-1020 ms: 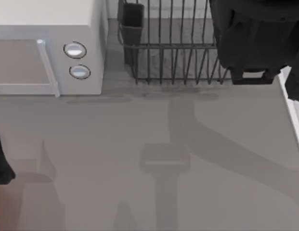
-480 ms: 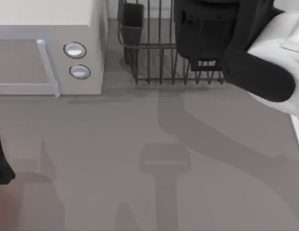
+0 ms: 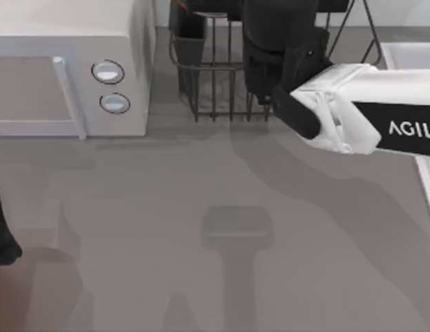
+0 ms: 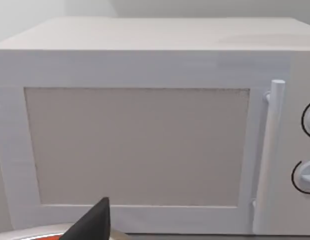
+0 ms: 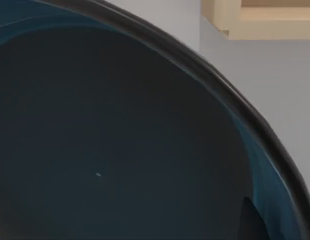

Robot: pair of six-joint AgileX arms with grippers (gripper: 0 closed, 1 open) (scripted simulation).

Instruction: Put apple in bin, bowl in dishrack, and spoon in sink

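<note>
Bowl (image 5: 120, 140) sits close against the right wrist camera, one dark blue-teal bowl, so I judge the right arm (image 3: 353, 124) has hold of it above the single dishrack (image 3: 215, 90); whether its jaws are clamped, I cannot tell. The bowl-to-rack step is in hand; next comes lowering it between the bars. One microwave (image 3: 69, 69) with two knobs stands on the counter (image 3: 201, 207). The left arm (image 3: 3, 235) waits at the counter's left edge.

A grey counter (image 3: 166, 207) carries soft shadows. On its left side stands a white microwave (image 3: 69, 69) with two round knobs (image 3: 108, 72). Behind is a pale wall (image 5: 274, 90) and a beige frame (image 5: 259, 20).
</note>
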